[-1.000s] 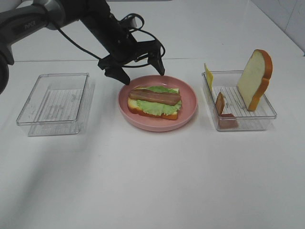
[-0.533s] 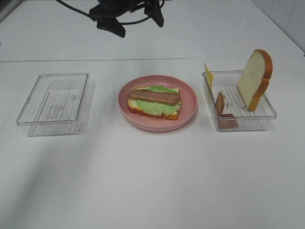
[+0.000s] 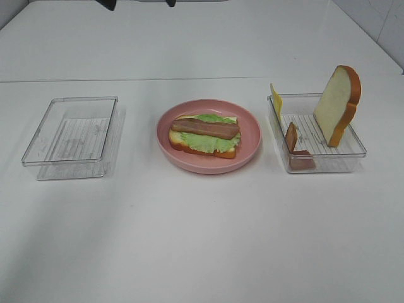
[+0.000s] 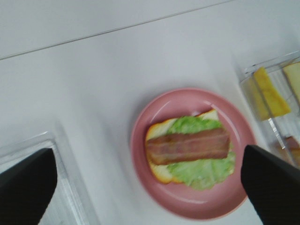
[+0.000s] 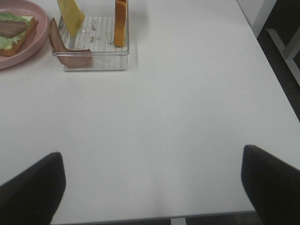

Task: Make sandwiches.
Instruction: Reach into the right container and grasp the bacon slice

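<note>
A partly built sandwich (image 3: 203, 134) lies on the round pink plate (image 3: 251, 140) in the middle of the table: a bread slice, green lettuce and one bacon strip on top. It also shows in the left wrist view (image 4: 190, 149). A second bread slice (image 3: 338, 104) stands upright in the right clear tray (image 3: 328, 161), with a yellow cheese square (image 3: 276, 100) and bacon strips (image 3: 295, 148). My left gripper (image 4: 147, 154) is open and empty, high above the plate; only a bit of its body shows at the exterior view's top edge. My right gripper (image 5: 150, 159) is open and empty over bare table, apart from the tray (image 5: 93, 63).
An empty clear tray (image 3: 72, 136) stands left of the plate. The table's right edge and front edge show in the right wrist view (image 5: 276, 93), with dark floor beyond.
My left arm has lifted up and back from just behind the plate, nearly leaving the exterior view. The sandwich and trays have not moved.
</note>
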